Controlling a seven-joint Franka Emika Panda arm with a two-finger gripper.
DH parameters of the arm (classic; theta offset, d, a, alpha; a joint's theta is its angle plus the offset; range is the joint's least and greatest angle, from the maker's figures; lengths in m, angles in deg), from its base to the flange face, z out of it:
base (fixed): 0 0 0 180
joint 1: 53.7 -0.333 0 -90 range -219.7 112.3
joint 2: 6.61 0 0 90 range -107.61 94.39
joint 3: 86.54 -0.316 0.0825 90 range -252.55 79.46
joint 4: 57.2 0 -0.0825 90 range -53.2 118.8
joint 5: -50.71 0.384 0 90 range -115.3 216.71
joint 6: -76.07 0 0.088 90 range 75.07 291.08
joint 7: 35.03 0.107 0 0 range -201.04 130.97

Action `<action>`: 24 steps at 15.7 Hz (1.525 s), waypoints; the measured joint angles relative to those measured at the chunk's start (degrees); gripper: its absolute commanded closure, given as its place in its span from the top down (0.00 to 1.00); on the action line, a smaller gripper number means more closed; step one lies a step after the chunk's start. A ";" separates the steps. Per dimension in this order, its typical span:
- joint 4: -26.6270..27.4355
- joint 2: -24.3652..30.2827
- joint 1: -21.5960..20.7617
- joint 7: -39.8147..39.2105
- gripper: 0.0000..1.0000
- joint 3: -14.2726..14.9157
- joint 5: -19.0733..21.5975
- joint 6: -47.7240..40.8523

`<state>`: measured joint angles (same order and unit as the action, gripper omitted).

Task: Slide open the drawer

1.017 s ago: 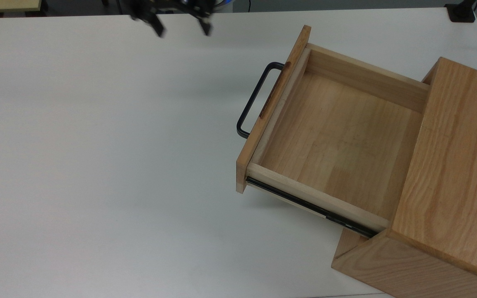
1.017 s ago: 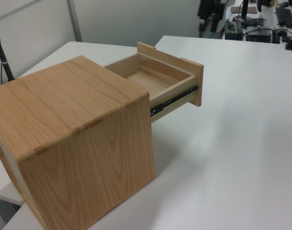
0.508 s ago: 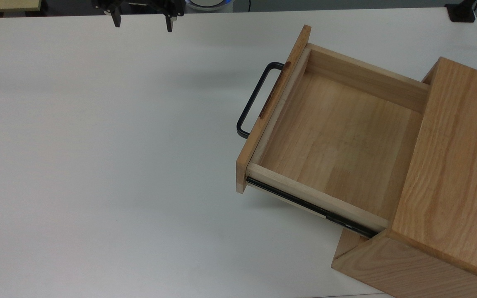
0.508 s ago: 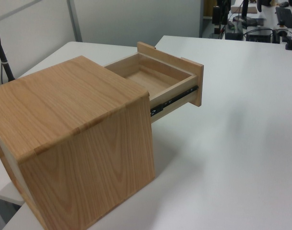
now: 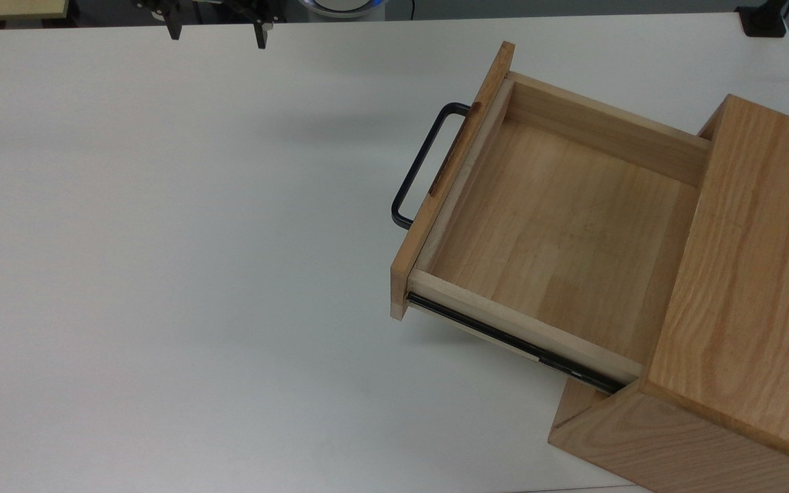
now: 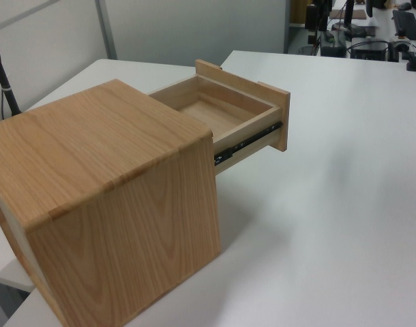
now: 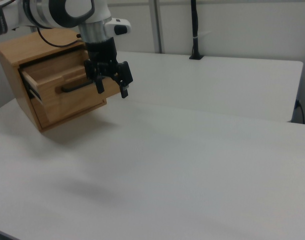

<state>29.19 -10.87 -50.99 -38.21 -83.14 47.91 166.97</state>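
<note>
The light oak drawer [image 5: 559, 226] stands pulled far out of the wooden cabinet [image 5: 750, 287], its shallow box bare inside. Its black U-shaped handle [image 5: 422, 164] sticks out from the front panel toward the top view's left, and a black side rail [image 5: 511, 342] is exposed. My gripper [image 5: 217, 34] hangs open at the top view's upper edge, well clear of the handle and to its left, with nothing between the fingers. In the right view the gripper [image 7: 112, 86] appears in front of the drawer [image 7: 67, 97]. The left view has the drawer [image 6: 225, 112] open beyond the cabinet [image 6: 106, 191].
The white table [image 5: 175, 260] spreads wide across the top view's left. A black mount [image 5: 764, 20] sits at its far right corner. A black post [image 7: 194, 30] stands at the table's back edge in the right view. Another desk with equipment [image 6: 372, 48] lies behind.
My gripper has moved toward the top view's left and upper edge, away from the drawer, and stays open. The drawer and cabinet have not moved.
</note>
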 measured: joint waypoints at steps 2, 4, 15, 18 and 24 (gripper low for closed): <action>0.00 0.00 -0.01 0.00 1.00 -0.41 0.00 0.00; 0.00 0.00 0.06 0.00 1.00 -0.42 0.00 0.00; -0.11 0.05 0.61 0.00 1.00 -0.34 0.00 -1.06; -0.15 0.07 0.61 0.00 1.00 -0.34 0.00 -1.07; -0.15 0.07 0.61 0.00 1.00 -0.37 0.00 -1.07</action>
<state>29.03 -10.80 -50.39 -38.21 -83.52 47.91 165.90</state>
